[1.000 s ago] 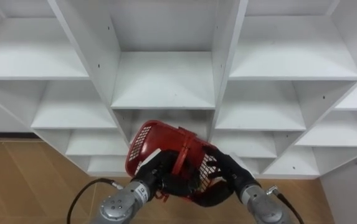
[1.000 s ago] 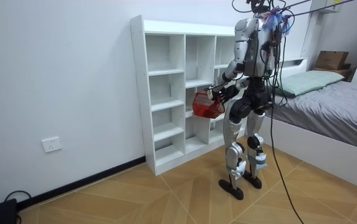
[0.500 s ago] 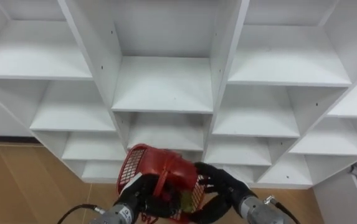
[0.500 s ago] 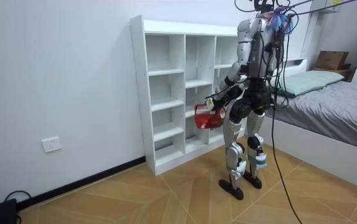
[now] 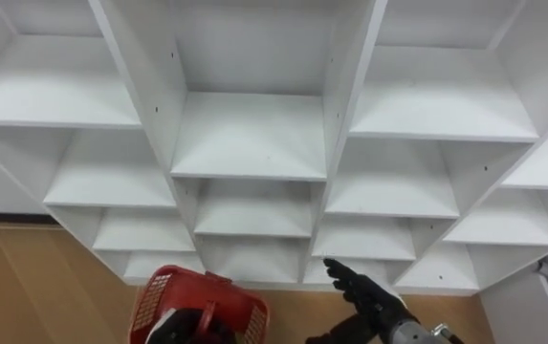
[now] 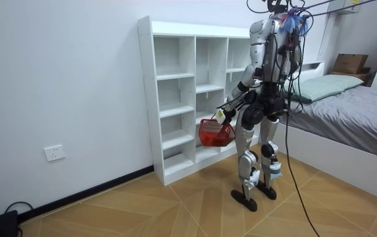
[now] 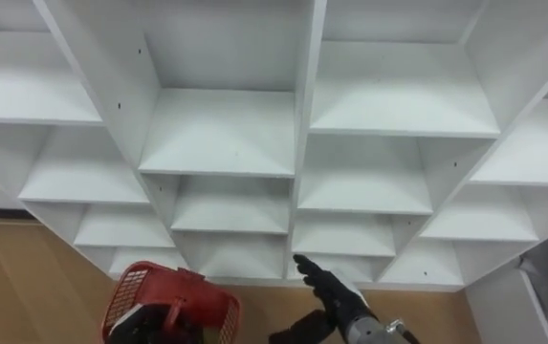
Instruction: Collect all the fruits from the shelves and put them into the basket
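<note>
A red plastic basket [image 5: 197,308] hangs low at my left, in front of the closet's bottom shelves. My left hand [image 5: 180,331] shows as a dark shape under its handle, fingers curled round it. The room view has the same basket [image 6: 216,132] dangling at thigh height from that hand [image 6: 222,114]. My right hand [image 5: 364,291] is held out at the lower right, open with fingers straight, apart from the basket and holding nothing. The white closet [image 5: 250,134] rises before me with its rows of compartments. I see no fruit on the shelves in view.
I stand upright close to the closet [image 6: 175,99] on a wooden floor [image 5: 34,287]. A bed [image 6: 352,108] lies behind me at the room view's right, with a cardboard box [image 6: 349,62] beyond it.
The basket has dropped from waist height, where both hands held it, down to my left side. My right hand has moved away from it, still open. The view has tipped slightly.
</note>
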Controlling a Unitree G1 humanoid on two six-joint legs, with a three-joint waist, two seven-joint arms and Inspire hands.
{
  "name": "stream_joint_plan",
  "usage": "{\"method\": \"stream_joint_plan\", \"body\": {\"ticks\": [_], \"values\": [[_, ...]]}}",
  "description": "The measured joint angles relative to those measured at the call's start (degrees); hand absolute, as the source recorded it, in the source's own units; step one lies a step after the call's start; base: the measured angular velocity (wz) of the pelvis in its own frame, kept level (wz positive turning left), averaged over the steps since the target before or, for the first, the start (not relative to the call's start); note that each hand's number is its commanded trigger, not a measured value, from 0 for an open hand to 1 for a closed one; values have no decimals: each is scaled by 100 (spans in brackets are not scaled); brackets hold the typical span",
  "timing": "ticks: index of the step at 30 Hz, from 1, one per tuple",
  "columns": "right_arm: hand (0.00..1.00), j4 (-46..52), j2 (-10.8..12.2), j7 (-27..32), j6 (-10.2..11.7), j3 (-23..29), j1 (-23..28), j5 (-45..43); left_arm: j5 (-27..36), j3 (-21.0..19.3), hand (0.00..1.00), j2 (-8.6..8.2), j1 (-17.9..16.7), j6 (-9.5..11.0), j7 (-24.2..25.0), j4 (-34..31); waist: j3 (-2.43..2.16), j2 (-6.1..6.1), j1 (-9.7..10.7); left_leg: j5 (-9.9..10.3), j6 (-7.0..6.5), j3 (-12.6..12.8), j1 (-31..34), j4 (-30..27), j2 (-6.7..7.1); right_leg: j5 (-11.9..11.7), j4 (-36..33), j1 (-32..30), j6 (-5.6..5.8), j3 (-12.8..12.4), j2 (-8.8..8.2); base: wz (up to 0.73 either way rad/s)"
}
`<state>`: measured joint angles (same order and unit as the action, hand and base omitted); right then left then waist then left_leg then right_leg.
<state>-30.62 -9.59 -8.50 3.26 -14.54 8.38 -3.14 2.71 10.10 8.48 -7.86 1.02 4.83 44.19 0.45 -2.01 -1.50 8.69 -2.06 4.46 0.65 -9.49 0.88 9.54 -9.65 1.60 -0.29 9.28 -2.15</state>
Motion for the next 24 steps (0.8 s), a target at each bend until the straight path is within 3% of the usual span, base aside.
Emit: {"method": "stream_joint_plan", "body": {"ticks": [6, 9, 12, 18, 24], "values": [[0, -137, 2, 520, 96, 437, 259, 121, -1, -400, 100, -1, -249, 61, -206, 151, -8, 18, 4, 73, 16, 53, -234, 23, 8, 23, 98, 215, 5, -103, 32, -7], [0, -272, 4, 784, 111, 644, 433, 123, 1, -504, 100, -15, -370, 64, -249, 150, -37, 42, 6, 97, 17, 18, -255, 13, -7, 26, 103, 243, 8, -81, 32, 1], [0, -749, 5, 1048, 321, 744, 544, 202, 36, -617, 100, -46, -457, 206, -344, 343, -39, 47, 20, 106, 20, 7, -317, 19, -5, 45, 118, 339, 11, -12, 23, 7], [0, -1895, 24, 1284, 359, 1064, 582, 276, 192, -939, 100, -97, -464, 273, -429, 957, -47, 24, 40, 122, 26, -1, -346, 23, -5, 77, 123, 358, 11, 25, 20, 1], [0, -2783, 89, 1346, 354, 1295, 585, 506, 240, -1197, 100, -115, -555, 281, -459, 1293, -25, 12, 117, 153, 32, -83, -447, 24, 39, 84, 197, 513, 15, 29, 25, 4]]}}
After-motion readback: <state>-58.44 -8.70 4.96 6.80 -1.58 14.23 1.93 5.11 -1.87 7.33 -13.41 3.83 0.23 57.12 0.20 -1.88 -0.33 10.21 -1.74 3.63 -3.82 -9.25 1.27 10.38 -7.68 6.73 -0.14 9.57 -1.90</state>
